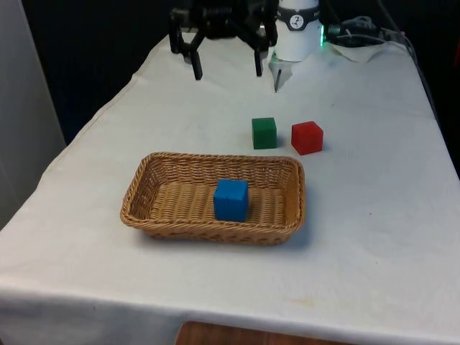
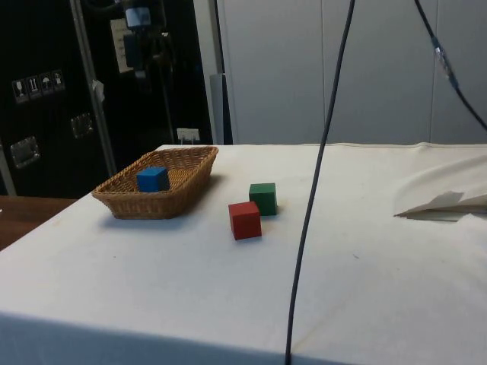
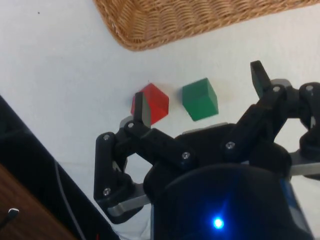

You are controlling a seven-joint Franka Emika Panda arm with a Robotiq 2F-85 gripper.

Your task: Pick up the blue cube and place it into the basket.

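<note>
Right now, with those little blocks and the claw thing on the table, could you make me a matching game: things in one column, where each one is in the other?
Things:
1. blue cube
2. green cube
3. red cube
4. gripper

Places or states:
A. on the cloth at the front view's right, beside another cube
B. open, up above the area of the basket and cubes
C. inside the basket
D. on the cloth between the basket and the red cube's side, just beyond the basket's far rim

Pairs: 1-C, 2-D, 3-A, 4-B
</note>
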